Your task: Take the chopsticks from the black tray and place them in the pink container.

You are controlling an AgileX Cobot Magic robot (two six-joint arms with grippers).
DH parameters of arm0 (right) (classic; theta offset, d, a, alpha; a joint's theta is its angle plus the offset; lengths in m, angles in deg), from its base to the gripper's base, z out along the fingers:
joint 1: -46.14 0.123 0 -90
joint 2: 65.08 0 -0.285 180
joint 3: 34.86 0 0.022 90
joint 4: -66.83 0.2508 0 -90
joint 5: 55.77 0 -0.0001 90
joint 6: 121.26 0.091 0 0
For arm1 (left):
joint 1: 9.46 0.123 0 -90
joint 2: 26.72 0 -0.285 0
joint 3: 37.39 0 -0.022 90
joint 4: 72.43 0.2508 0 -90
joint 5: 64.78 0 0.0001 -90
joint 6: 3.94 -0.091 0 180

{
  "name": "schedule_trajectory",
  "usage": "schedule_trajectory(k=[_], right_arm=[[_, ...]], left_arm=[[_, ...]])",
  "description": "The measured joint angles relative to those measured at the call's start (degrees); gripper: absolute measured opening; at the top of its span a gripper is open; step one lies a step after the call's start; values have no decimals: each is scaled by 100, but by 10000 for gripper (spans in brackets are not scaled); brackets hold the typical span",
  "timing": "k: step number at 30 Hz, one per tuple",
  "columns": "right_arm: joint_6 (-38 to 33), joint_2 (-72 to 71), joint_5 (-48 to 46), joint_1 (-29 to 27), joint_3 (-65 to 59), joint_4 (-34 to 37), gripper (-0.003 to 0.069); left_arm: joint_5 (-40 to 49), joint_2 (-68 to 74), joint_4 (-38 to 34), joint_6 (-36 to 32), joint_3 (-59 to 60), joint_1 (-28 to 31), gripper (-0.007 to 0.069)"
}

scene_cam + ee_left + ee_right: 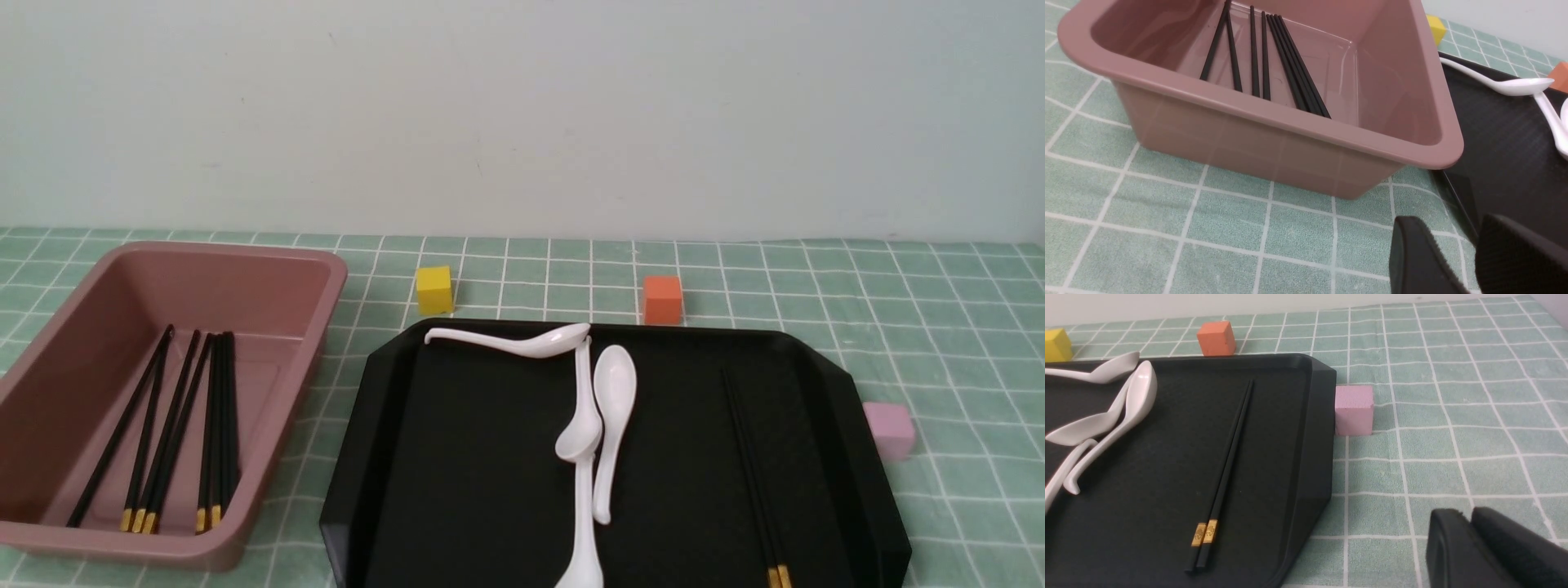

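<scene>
Two chopsticks [755, 482] lie side by side in the right part of the black tray [457, 457], gold bands toward me; the right wrist view shows the same chopsticks [1224, 473] on the tray [1290, 416]. Several more chopsticks [175, 433] lie in the pink container [245, 253] at the left. Neither gripper shows in the front view. My left gripper [1447, 224] is open and holds nothing, over the cloth between the container [1249, 139] and the tray's edge [1502, 163]. My right gripper [1470, 512] is slightly open and holds nothing, over the cloth to the right of the tray.
Four white spoons [612, 408] lie tangled in the tray's middle. A yellow cube [433, 289] and an orange cube [662, 299] stand behind the tray. A pale pink cube [888, 429] sits against its right edge. Green checked cloth covers the table.
</scene>
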Motion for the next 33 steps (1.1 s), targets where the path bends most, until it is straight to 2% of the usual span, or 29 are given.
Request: schedule_trajectory(k=[33], right_arm=[[0, 0, 0, 0, 0, 0, 135]], left_arm=[[0, 0, 0, 0, 0, 0, 239]])
